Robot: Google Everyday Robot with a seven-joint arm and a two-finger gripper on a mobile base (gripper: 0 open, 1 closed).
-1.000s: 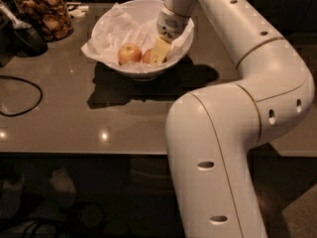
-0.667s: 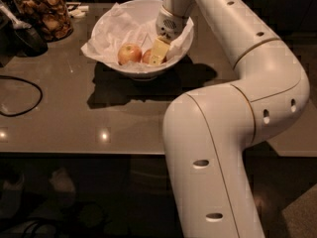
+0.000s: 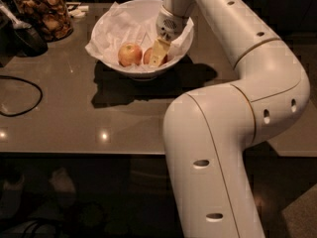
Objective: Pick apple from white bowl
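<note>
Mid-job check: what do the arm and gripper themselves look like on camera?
The arm is glossy white, built of thick rounded segments with thin tan seams at the joints and small dark oval holes in the shells. No cables show on it. The gripper, down inside the white bowl, is pale yellow below a speckled grey collar.

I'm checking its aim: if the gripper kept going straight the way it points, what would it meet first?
Probably the redder apple, partly hidden right beneath the gripper inside the white bowl, though depth is hard to judge from this view.
</note>
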